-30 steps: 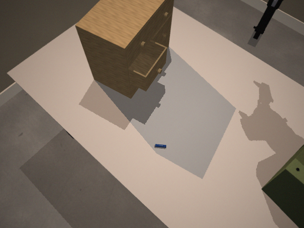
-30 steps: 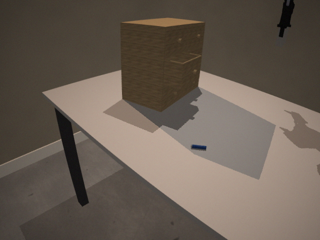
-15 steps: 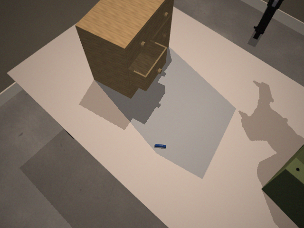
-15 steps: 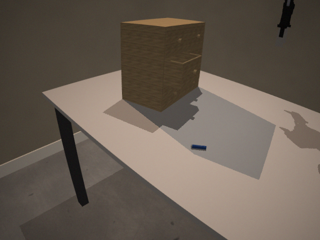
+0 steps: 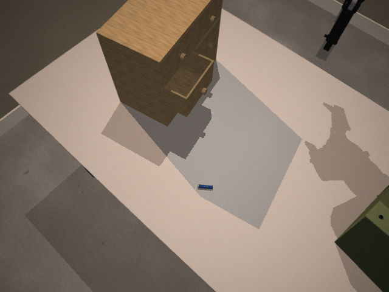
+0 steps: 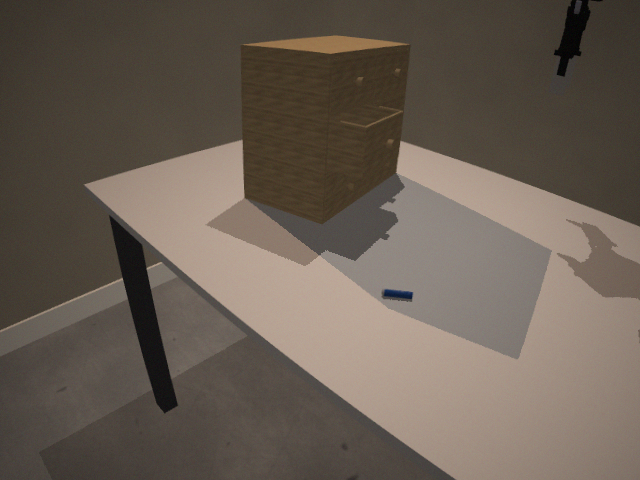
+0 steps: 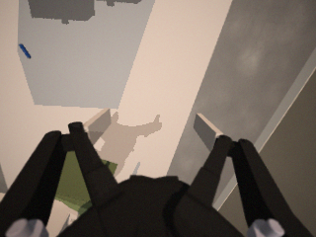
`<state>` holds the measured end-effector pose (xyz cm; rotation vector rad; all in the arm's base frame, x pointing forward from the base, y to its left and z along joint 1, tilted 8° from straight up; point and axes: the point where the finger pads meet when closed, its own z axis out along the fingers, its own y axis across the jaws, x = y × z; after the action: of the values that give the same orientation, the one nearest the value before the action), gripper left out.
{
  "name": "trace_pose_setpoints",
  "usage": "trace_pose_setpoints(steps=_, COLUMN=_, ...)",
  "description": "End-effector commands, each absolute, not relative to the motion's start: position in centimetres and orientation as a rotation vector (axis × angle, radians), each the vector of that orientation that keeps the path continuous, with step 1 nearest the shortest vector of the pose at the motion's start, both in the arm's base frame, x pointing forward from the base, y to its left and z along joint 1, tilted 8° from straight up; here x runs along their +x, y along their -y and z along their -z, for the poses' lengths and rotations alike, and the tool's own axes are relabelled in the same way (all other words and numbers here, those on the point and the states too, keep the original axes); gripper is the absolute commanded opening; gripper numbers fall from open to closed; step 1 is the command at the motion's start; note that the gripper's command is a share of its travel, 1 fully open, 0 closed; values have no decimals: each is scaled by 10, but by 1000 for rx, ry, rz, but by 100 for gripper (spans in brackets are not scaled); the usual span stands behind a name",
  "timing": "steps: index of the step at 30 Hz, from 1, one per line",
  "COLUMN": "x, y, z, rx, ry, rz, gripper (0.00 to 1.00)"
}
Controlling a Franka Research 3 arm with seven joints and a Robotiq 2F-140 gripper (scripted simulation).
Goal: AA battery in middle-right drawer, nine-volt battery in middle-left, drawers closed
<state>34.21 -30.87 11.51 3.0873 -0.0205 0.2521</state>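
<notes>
My gripper [image 7: 153, 118] hangs high above the table [image 5: 282, 78], fingers spread to their full width, with nothing between the pads [image 7: 206, 129]. Through the wrist view I look down past them at the table's far edge and the floor beyond; a green block [image 7: 74, 184] shows beneath my left finger, and the same block sits at the lower right corner of the top view [image 5: 367, 238].

The wooden chest [image 5: 147, 41] stands upright near the back of the table, at the edge of its own grey shadow [image 5: 251, 151]. One drawer [image 5: 188, 78] of the middle row is pulled part way out (the left one, facing the fronts); its tray looks bare as far as I can see into it. The remaining drawers sit flush with the front, their round knobs showing.

The blue battery [image 5: 205, 187] lies on its side near the shadow's front corner, well apart from the chest and from my gripper. It appears again in the exterior view [image 6: 397, 294] and, small, in the wrist view [image 7: 25, 50]. It is slim and round, matching the AA cell.

I cannot find the nine-volt battery in any view.

My dark gripper shows at the top right of the top view. My arm's shadow falls on the table to the right of the chest's shadow.
</notes>
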Motion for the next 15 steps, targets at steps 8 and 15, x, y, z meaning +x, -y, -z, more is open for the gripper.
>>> trace_pose_setpoints(steps=8, x=346, y=309, z=-115, rx=3080, ry=3, rz=-296, gripper=100)
trace_pose_setpoints(steps=15, x=348, y=309, z=-113, rx=3077, ry=2, rz=-332, gripper=100)
